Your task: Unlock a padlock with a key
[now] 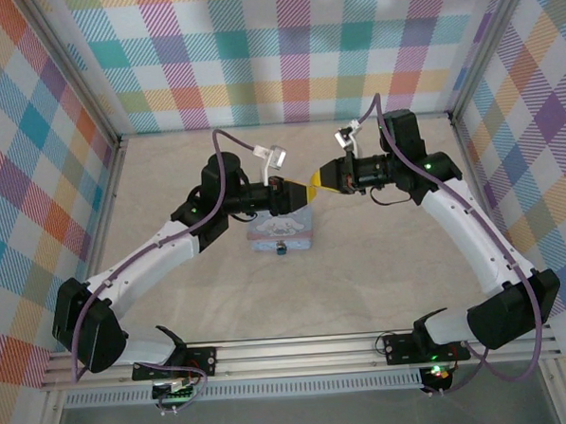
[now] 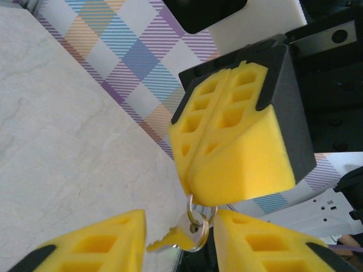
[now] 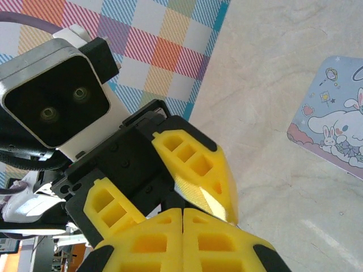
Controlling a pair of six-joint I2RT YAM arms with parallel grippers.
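key (image 2: 167, 242) | brass-yellow, on silver ring (image 2: 196, 222) | padlock (image 1: 279, 248) dark, perhaps bluish

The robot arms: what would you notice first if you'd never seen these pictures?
Two bright yellow grippers nearly touch mid-table: the right gripper shut, the left gripper open. A small key dangles on a key ring from the right gripper's tip. Beneath them in the top view sits a pastel cartoon tin box.

padlock (image 1: 279, 249) at the near edge of the tin box (image 1: 294, 232); key (image 2: 170, 241) under right gripper (image 2: 193, 179) tips
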